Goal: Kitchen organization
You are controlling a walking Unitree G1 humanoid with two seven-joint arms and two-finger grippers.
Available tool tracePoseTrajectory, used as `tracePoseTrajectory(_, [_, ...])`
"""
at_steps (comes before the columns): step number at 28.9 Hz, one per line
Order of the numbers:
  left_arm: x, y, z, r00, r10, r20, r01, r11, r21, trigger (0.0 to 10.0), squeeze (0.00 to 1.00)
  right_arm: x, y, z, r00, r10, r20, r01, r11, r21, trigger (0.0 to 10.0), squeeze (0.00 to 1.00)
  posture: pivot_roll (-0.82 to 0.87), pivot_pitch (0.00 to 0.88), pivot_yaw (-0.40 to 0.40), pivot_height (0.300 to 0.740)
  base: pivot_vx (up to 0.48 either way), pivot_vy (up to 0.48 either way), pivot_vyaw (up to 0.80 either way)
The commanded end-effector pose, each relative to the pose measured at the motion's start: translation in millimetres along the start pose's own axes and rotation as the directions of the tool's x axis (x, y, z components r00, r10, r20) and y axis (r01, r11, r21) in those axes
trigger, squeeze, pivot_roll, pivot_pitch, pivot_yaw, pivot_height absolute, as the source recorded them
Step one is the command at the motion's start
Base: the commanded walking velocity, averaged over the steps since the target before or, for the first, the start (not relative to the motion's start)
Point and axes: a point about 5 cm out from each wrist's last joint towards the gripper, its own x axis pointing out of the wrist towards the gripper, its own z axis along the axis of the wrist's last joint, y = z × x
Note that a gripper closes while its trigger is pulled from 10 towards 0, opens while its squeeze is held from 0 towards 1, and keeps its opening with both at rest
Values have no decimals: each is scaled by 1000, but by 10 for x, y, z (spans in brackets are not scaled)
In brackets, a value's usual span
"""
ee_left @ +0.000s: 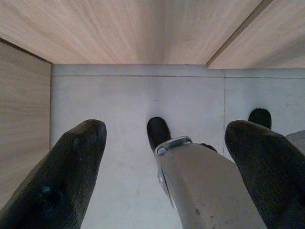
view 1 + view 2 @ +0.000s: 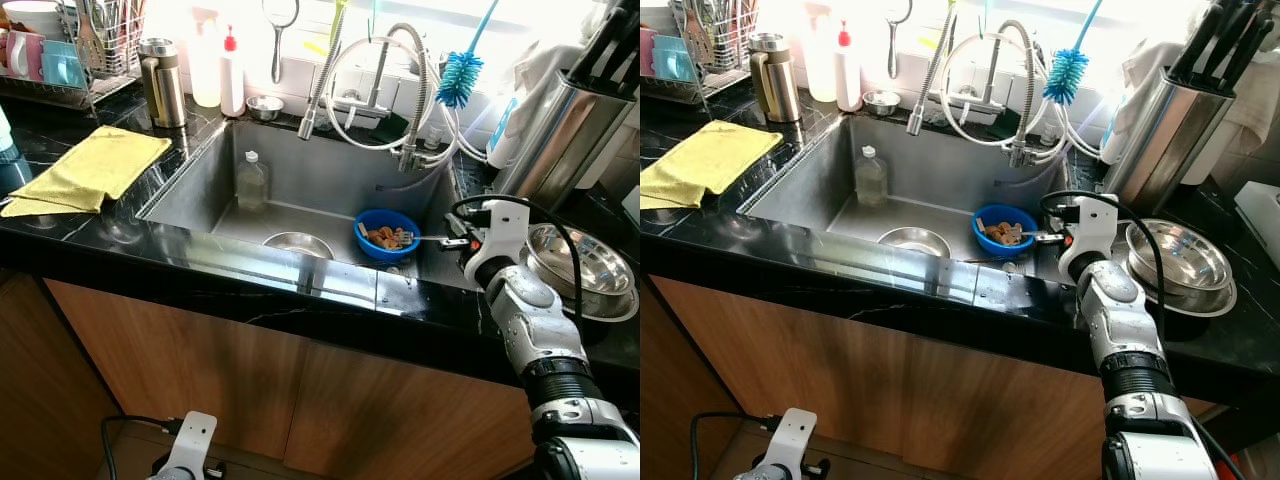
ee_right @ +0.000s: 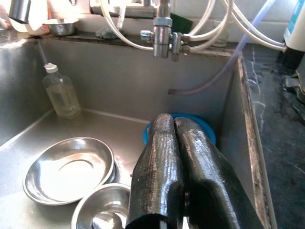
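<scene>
One blue bowl (image 2: 388, 216) of food scraps sits in the right back corner of the sink (image 2: 330, 170), with one metal utensil (image 2: 425, 238) sticking out of it toward the right gripper (image 2: 458, 243). The gripper's fingers are pressed tight together, and from the head camera they look pinched on the handle end, though I can't be totally sure. My worry: if it lifts or drags at this angle, the utensil could lever the bowl up and dump scraps into the sink, or the thin handle just slips out and clatters. The arm is also close to the sink's right wall, so a bump seems possible. Counting the rest: two steel dishes on the sink floor, a wide one (image 3: 66, 169) and a smaller one (image 3: 102, 210), one bottle (image 2: 252, 182), one yellow cloth (image 2: 95, 165) on the counter. The left gripper (image 1: 167, 131) hangs idle, fingers spread wide.
</scene>
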Motion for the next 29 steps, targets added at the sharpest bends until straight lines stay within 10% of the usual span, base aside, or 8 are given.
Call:
tracePoseTrajectory(1, [3,-22,4,1000,-4,-4,4,1000,-2,10000,0,17,-34,35,1000,-18,13,18,1000,3,10000,608,184,0,-166,736,0,0,0])
tracePoseTrajectory(3, [3,-21,3,1000,-5,-5,5,1000,-2,10000,0,16,-49,6,999,-32,10,32,999,11,10000,1000,184,0,-165,736,0,0,0])
tracePoseTrajectory(21, [1,-19,-5,1000,-6,-7,6,1000,2,10000,0,18,-79,17,995,-88,45,87,996,12,10000,1000,183,0,-165,736,0,0,0])
tracePoseTrajectory(22, [1,-19,-7,1000,-6,-8,6,1000,2,10000,0,12,-81,37,994,-93,56,94,996,0,10000,145,180,0,-162,736,0,0,0])
tracePoseTrajectory(24, [1,-19,-9,1000,-6,-8,6,1000,3,10000,0,3,-84,70,992,-103,74,104,994,-14,10000,0,180,0,-162,736,0,0,0])
tracePoseTrajectory(29, [0,-21,-15,1000,-8,-10,8,1000,9,10000,0,-76,-152,264,971,-167,172,175,984,-31,10000,0,173,0,-158,736,0,0,0])
